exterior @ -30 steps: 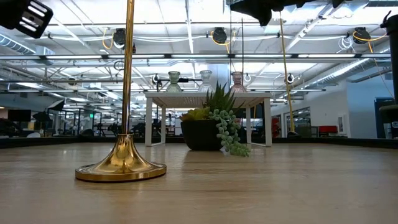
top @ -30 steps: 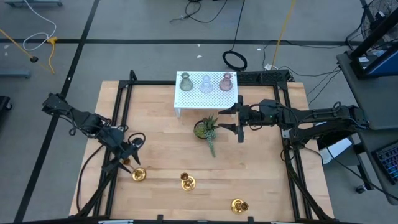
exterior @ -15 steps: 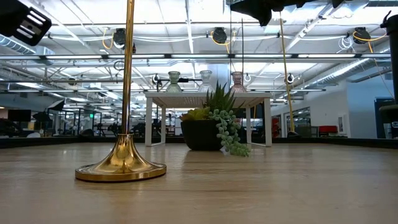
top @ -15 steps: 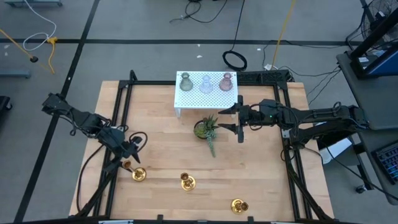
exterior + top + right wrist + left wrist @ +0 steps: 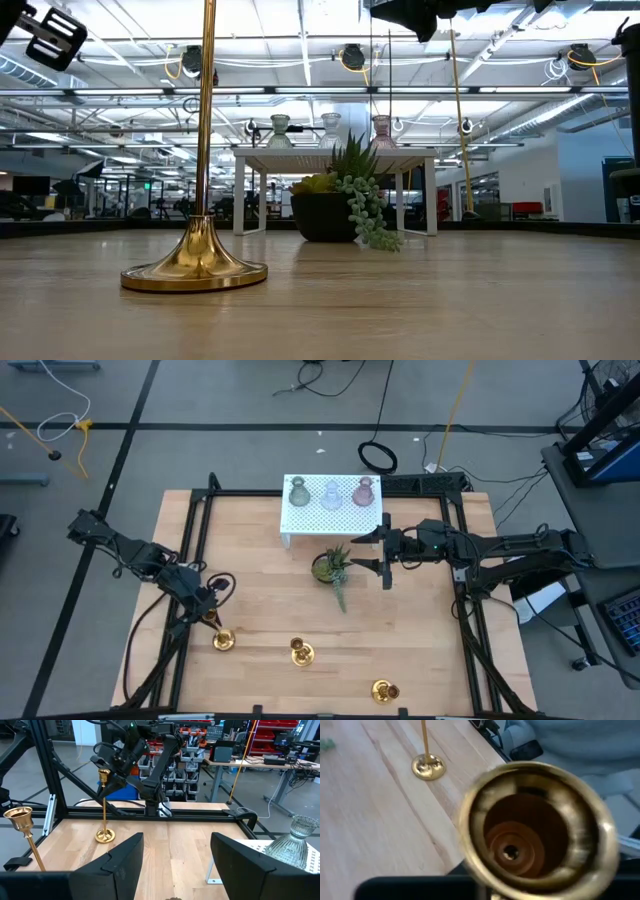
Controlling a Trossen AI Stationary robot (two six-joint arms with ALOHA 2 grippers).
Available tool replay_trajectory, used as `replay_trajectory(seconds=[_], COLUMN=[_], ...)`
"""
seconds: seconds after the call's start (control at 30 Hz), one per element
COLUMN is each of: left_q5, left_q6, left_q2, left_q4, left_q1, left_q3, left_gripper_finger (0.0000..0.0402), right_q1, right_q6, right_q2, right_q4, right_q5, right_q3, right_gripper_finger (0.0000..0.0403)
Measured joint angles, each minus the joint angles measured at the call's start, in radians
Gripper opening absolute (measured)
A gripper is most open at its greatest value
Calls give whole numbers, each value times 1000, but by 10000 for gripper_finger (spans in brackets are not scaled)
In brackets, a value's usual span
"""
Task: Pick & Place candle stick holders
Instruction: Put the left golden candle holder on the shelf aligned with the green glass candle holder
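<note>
Three gold candle stick holders stand upright on their round bases near the table's front edge: a left one, a middle one and a right one. My left gripper is shut on the left holder, whose top cup fills the left wrist view. The right wrist view shows this holder from across the table. My right gripper hangs open and holds nothing, just right of the potted plant. My left gripper pinches the left holder's thin stem just under its top cup between its two fingers. The fingers come slanting down from the table's far left and lie across the stem. The holder stands upright with its base on the table.
A white stand with three glass vases sits at the back centre, behind the plant. Black frame rails run along the table's sides. Bare wood lies between the plant and the row of holders.
My left gripper has moved slightly toward the near edge, to the left holder's top, and has shut on its stem. The holder's base has stayed where it was on the table.
</note>
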Motion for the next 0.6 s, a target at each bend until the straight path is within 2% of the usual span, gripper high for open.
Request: replay_trajectory(seconds=[0.1,0.3,0.43,0.6], left_q5=[-38,-163,-226,-404], left_q6=[10,-24,-4,72], left_q2=[0,33,108,190], left_q4=[53,286,441,586], left_q1=[-1,0,23,81], left_q3=[-1,-1,-1,3], left_gripper_finger=[15,39,19,22], right_q1=[0,0,0,-1], right_q6=[0,0,-24,-25], right_q2=[0,32,71,115], right_q4=[9,72,97,108], right_q5=[0,0,0,0], right_q3=[0,0,0,0], right_gripper_finger=[226,226,226,226])
